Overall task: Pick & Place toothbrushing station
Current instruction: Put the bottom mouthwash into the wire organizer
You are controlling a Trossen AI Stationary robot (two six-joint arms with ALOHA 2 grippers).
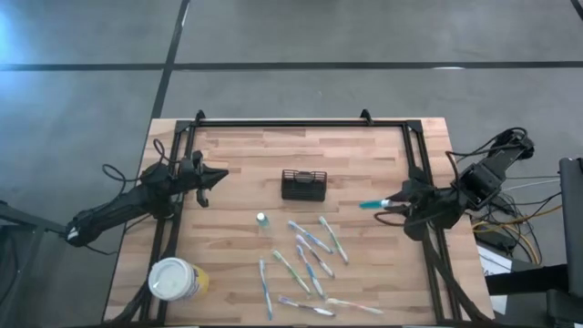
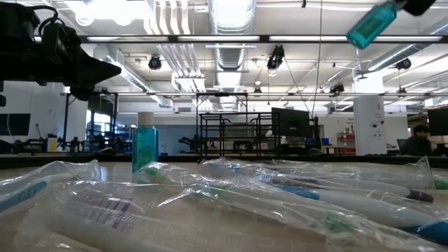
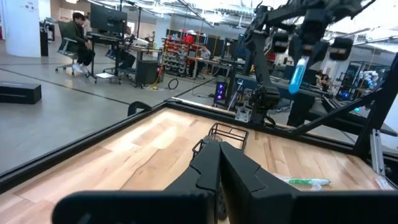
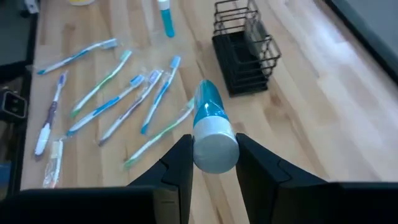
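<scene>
The toothbrushing station, a small black slatted holder (image 1: 303,185) (image 4: 242,56), stands on its base at the table's middle. My right gripper (image 1: 393,202) (image 4: 214,155) hovers right of it, shut on a teal bottle with a pale cap (image 4: 208,109) (image 2: 371,24). A second small teal bottle (image 1: 261,220) (image 2: 145,147) stands upright left of the toothbrushes. My left gripper (image 1: 214,178) (image 3: 219,168) is shut on nothing, level above the table's left part, pointing toward the holder (image 3: 227,134). My right gripper pinches the bottle's pale cap end (image 4: 215,148) between its two fingers. The bottle lies along the fingers and sticks out past their tips toward the table's left, slanting down. It hangs clear above the table.
Several wrapped toothbrushes (image 1: 310,260) (image 4: 118,93) lie scattered on the near middle of the table. A yellow cup with a white lid (image 1: 176,280) stands at the near left corner. A black frame (image 1: 301,123) runs round the table's edges.
</scene>
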